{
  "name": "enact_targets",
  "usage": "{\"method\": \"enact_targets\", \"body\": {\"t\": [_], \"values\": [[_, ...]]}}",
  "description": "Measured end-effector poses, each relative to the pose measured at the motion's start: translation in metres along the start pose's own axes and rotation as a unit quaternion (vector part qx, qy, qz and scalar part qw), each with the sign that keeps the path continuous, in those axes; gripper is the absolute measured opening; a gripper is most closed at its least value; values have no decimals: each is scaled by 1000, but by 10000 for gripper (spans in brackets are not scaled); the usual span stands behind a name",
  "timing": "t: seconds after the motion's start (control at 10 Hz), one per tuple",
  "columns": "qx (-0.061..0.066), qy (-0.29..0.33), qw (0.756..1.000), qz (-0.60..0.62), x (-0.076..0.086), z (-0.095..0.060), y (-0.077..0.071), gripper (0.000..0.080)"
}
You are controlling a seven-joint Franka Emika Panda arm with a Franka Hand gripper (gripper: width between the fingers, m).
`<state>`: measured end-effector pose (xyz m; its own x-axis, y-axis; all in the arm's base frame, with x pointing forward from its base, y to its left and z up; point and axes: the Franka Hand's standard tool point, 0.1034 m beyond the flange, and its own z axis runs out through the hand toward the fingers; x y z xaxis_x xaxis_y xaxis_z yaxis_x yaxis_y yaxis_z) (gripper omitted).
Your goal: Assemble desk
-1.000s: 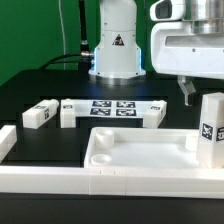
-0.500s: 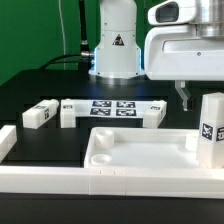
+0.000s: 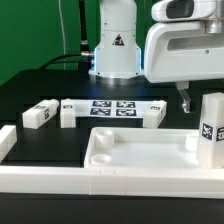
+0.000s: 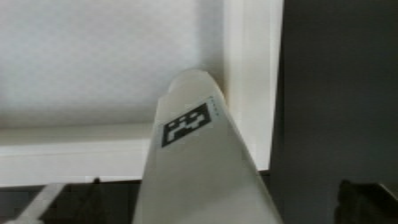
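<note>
Step, I judge: picking 1 leg (image 3: 210, 128) | end effector (image 4: 201, 200) wide open, holding nothing, already astride that upright leg at tabletop's (image 3: 140, 168) end on the exterior view's right | next: I close on leg.

I see the marker board (image 3: 112, 106) lying flat on the black table (image 3: 40, 95), well behind the long white border rail (image 3: 40, 180) across the front. A green backdrop (image 3: 30, 35) fills the rear.
</note>
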<state>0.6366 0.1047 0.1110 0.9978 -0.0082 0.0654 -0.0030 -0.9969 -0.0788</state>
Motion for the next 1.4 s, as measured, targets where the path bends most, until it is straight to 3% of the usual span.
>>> {"method": "enact_targets", "body": {"t": [0.3, 0.5, 0.7, 1.0, 1.4], "values": [[-3, 2, 993, -118, 1, 0, 2, 648], [-2, 3, 991, -135, 1, 0, 3, 635], [-3, 3, 991, -135, 1, 0, 4, 283], [-2, 3, 995, -104, 1, 0, 3, 288], [-3, 5, 999, 53, 1, -2, 7, 288]]}}
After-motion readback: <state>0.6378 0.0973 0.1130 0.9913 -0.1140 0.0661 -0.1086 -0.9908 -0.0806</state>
